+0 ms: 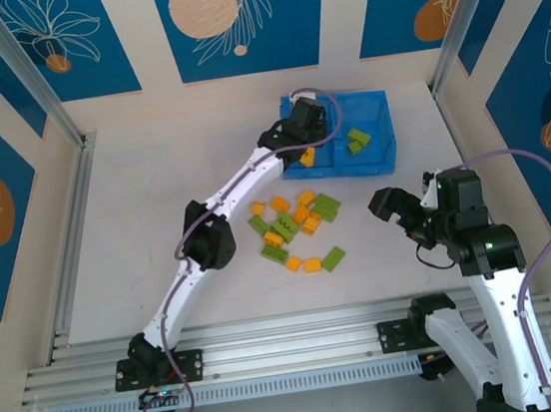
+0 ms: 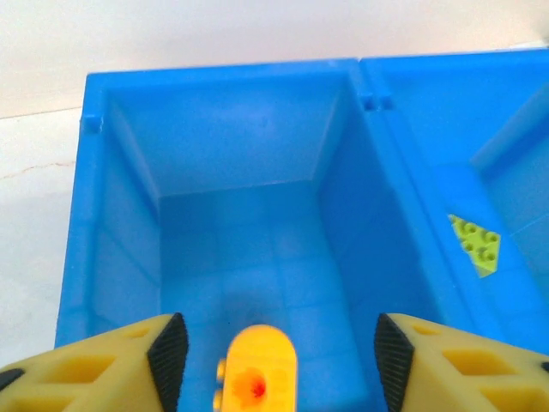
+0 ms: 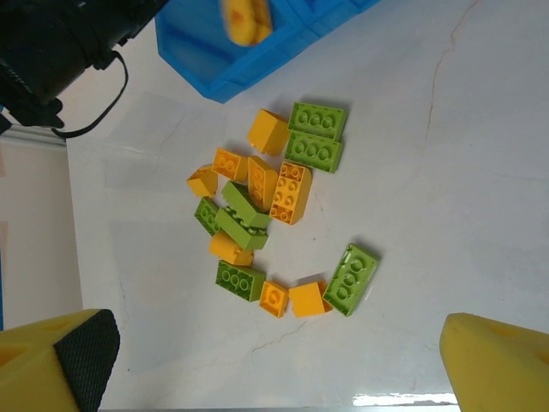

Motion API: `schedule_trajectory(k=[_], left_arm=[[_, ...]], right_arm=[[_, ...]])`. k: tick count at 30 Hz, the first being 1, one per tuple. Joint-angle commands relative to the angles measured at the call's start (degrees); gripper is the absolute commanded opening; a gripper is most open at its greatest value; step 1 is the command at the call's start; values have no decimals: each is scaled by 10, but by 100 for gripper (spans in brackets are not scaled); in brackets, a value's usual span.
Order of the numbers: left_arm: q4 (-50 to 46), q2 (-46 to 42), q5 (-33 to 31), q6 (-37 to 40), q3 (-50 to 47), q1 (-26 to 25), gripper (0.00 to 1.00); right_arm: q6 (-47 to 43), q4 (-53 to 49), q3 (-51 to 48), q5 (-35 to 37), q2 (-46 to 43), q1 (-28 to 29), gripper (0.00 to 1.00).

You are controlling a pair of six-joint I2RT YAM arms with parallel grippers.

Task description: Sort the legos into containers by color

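Observation:
The blue tray (image 1: 377, 111) stands at the back of the table, with its two containers side by side. My left gripper (image 1: 304, 142) hangs over the left container (image 2: 232, 172), open. A blurred orange brick (image 2: 256, 373) sits loose between its pads (image 2: 167, 356), touching neither of them. It also appears as a blur in the tray (image 3: 244, 21). The right container holds lime green bricks (image 1: 358, 140), one a wedge (image 2: 477, 245). A pile of orange and green legos (image 1: 293, 229) lies in front of the tray. My right gripper (image 1: 388, 202) hovers open, to the right of the pile (image 3: 274, 197).
Bare white table surrounds the pile. The left arm (image 1: 209, 239) stretches diagonally past the pile's left side. An aluminium rail (image 1: 271, 332) runs along the near edge, and walls close in the sides and back.

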Motion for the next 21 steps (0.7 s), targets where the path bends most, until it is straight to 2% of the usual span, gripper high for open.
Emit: schedule_trajectory(k=[1,2,4,6,11,14,18,21], left_arm=[[-14,-89,16,20,17,-2,71],[-26,-110,20,33,7,-2,75],[-62,-154,37,56,-12,-2,74],[-81,-218,65,82,-72,-2,72],[-46,-424,128,148,-367,6,72],[-32,-517,133,171,-521,20,72],[-62,-552,191,156,-621,69,71],[-52,-544,227,151,-675,100,71]], right_arm=[[11,-3,17,1,-2,4,98],[12,-1,15,1,-1,4,98],[14,5,13,0,3,4,97],[13,12,12,-2,8,5,98],[8,20,9,-12,29,7,97],[-7,35,2,-46,34,13,97],[-27,84,-13,-116,43,47,95],[-20,93,-9,-83,68,109,95]])
